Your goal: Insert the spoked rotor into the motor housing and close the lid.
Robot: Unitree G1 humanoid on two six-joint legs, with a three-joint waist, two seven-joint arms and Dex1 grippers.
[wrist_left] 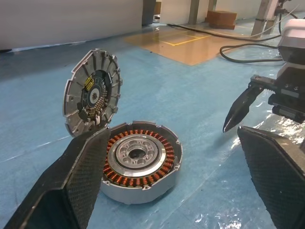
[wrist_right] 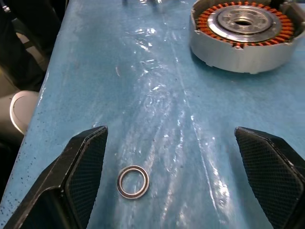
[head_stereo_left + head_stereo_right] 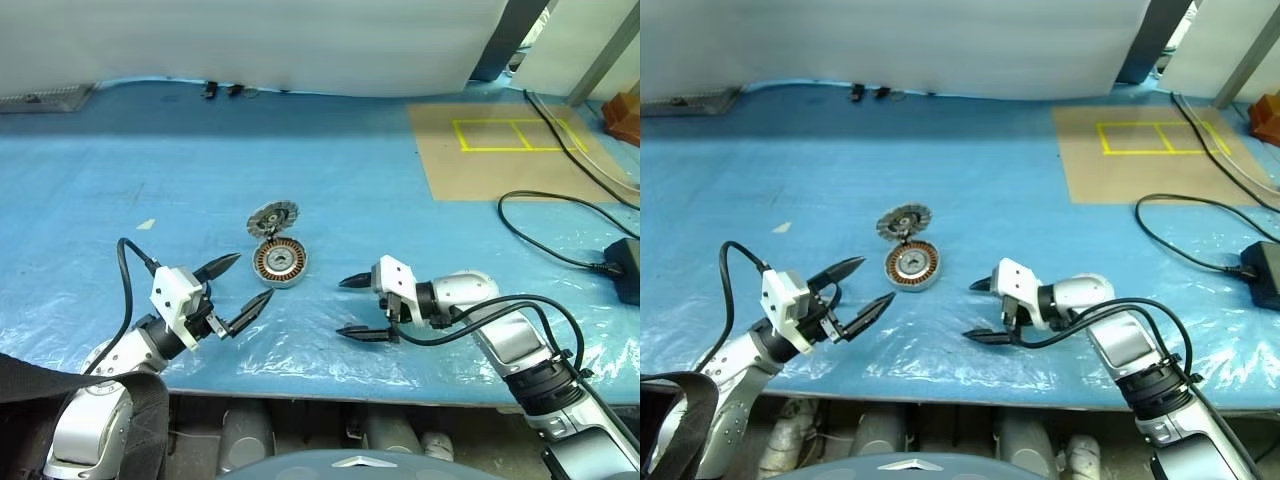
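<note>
- The round silver motor housing (image 3: 280, 262) with copper windings lies on the blue plastic-covered worktop (image 3: 380, 190), its spoked lid (image 1: 92, 94) standing open.
- Left claw (image 3: 243, 285) and right claw (image 3: 353, 306) flank it, both spread and empty.

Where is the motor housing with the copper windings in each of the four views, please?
Left eye view: motor housing at centre, just below the standing lid.
Right eye view: left of centre, between the two arms.
Left wrist view: low centre, behind the near finger.
Right wrist view: upper right corner.
Shared landmark: the blue table cover.
</note>
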